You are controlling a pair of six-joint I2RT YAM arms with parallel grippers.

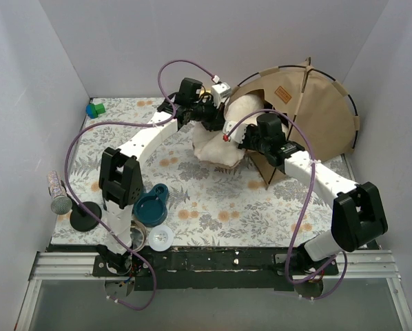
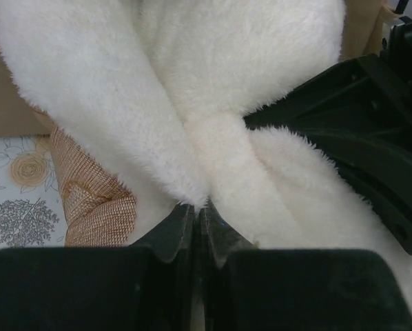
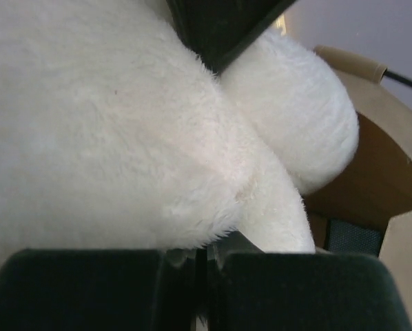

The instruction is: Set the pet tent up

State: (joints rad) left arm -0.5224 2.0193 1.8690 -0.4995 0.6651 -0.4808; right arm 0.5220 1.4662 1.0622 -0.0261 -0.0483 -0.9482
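Your left end effector (image 2: 199, 215) and right end effector (image 3: 204, 254) both clamp tight on the fluffy white cushion (image 1: 220, 141), with the tan fabric pet tent (image 1: 320, 110) just beyond the right one.

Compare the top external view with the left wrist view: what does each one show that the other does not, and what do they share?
Only the top view: most of the tent, a microphone, a green block. Only the left wrist view: the left claw shut on a cushion fold. Both: cushion, floral cloth, tan tent fabric.
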